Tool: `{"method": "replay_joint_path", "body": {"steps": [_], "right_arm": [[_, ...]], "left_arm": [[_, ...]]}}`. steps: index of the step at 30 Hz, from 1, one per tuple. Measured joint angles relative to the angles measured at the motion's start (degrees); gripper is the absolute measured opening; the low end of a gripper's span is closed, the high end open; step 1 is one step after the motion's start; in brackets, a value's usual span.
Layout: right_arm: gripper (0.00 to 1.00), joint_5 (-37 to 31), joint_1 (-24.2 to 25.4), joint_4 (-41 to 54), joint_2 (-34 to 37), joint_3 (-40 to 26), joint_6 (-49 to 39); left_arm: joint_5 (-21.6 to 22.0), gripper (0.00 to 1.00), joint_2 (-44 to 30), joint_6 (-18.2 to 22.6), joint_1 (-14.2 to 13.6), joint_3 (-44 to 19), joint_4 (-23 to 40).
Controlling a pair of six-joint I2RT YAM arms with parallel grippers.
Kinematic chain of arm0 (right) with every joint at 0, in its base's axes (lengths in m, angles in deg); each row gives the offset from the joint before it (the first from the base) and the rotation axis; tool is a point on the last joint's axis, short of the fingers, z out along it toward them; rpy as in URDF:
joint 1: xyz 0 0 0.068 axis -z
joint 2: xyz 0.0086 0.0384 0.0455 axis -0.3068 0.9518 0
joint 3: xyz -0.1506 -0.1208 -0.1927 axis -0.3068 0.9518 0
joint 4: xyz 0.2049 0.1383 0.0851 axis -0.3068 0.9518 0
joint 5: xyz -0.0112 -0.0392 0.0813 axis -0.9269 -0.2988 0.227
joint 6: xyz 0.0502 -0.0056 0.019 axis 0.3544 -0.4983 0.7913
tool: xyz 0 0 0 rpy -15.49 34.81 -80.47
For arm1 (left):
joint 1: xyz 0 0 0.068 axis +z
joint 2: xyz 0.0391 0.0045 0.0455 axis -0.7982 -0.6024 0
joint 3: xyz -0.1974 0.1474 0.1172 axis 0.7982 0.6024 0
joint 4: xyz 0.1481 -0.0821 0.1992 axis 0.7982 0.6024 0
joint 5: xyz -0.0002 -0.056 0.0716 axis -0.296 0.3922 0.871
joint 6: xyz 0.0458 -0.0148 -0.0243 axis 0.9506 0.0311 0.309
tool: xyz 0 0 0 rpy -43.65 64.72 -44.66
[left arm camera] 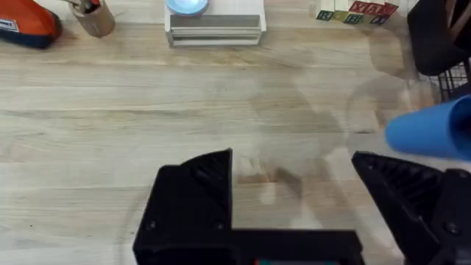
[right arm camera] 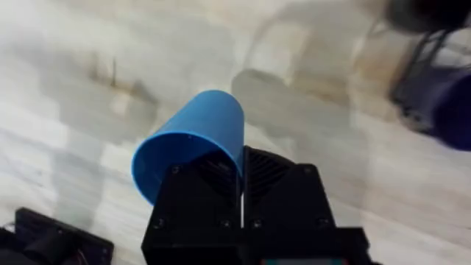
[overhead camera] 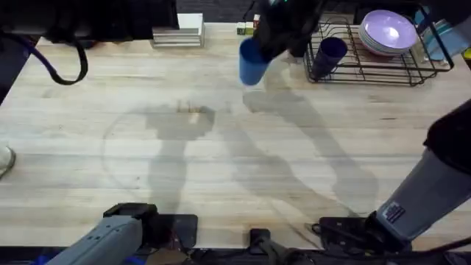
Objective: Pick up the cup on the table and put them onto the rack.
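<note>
1. From above, the right hand point(overhead camera: 274, 46) carries the blue cup point(overhead camera: 252, 62) in the air over the far part of the bench point(overhead camera: 147, 88), just beside the rack point(overhead camera: 368, 70). A darker cup point(overhead camera: 331, 51) and purple plates point(overhead camera: 388, 33) already sit in the rack.
2. From the left wrist, the left hand point(left arm camera: 294, 199) hangs spread over bare wood, holding nothing; the blue cup point(left arm camera: 430, 131) shows off to the side.
3. From the right wrist, the right hand point(right arm camera: 241, 184) pinches the cup point(right arm camera: 193, 143) by its rim wall, one finger inside. It looks like light, stiff, smooth plastic, so I'd guess a rim pinch holds it but could let it swing.
</note>
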Motion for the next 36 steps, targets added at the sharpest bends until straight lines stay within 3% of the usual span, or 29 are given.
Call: {"method": "replay_joint_path", "body": {"steps": [10, 23, 36], "right_arm": [[0.032, -0.01, 9.76, 3.25, -1.09, -13.10, -3.90], [0.032, -3.96, 21.65, 5.59, -7.33, -13.60, -7.91], [0.032, -4.76, 28.18, 6.51, -10.81, -13.34, -8.95]], "left_arm": [[0.00, 0.993, 0.00, 0.00, 0.00, 0.00, 0.00], [0.00, 0.993, -0.01, 0.02, 0.00, 0.00, 0.00], [0.00, 0.993, 0.01, 0.00, 0.00, 0.00, 0.00]]}}
